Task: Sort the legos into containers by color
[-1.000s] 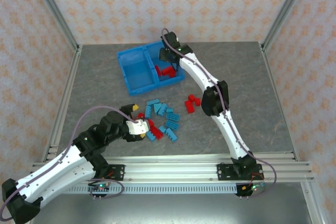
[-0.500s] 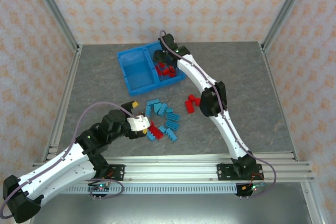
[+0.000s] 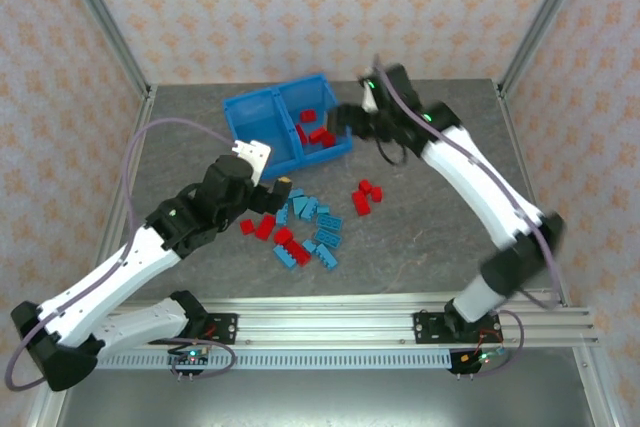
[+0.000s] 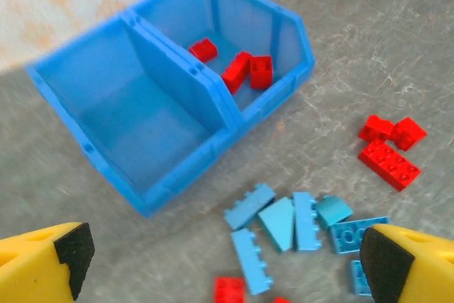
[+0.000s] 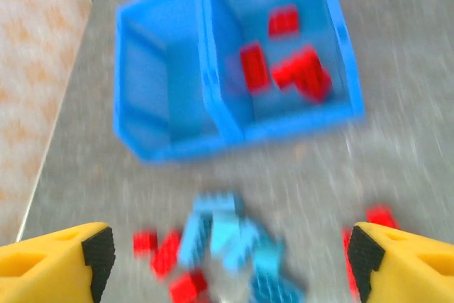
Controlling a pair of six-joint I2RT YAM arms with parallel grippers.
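On the table, from above, you have several red legos (image 3: pixel 315 133) binned in the right compartment (image 3: pixel 318 107), just beside the right jaws; most lie loose. Left wrist: left jaws spread, empty; blue legos (image 4: pixel 287 221) between them, left compartment (image 4: pixel 142 129) ahead, bare. Right wrist: right jaws wide apart, holding nothing, bin (image 5: pixel 234 136) beyond them.

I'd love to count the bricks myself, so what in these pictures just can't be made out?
Right wrist view: motion blur smears the loose bricks; no count or studs.
Left wrist view: a red brick is cut off by the bottom edge.
Top view: the left arm may cover bricks beneath it; studs are too small to read.
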